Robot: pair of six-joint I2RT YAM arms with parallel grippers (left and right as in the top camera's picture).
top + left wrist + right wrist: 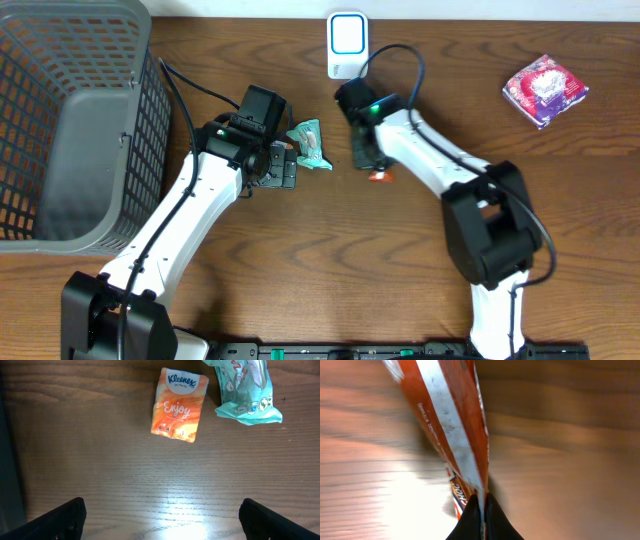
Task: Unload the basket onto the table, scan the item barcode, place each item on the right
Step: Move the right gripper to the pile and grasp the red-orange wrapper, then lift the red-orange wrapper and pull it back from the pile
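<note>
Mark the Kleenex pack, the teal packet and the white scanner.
Kleenex pack (180, 405): left wrist view, centre of its orange face.
teal packet (245, 395): left wrist view, middle of the crinkled wrapper.
white scanner (347, 45): overhead view, its blue-rimmed front panel.

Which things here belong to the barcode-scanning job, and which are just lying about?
In the job: orange packet, pinched in the right end effector; white scanner.
Lying about: teal packet, Kleenex pack, pink packet, grey basket.
</note>
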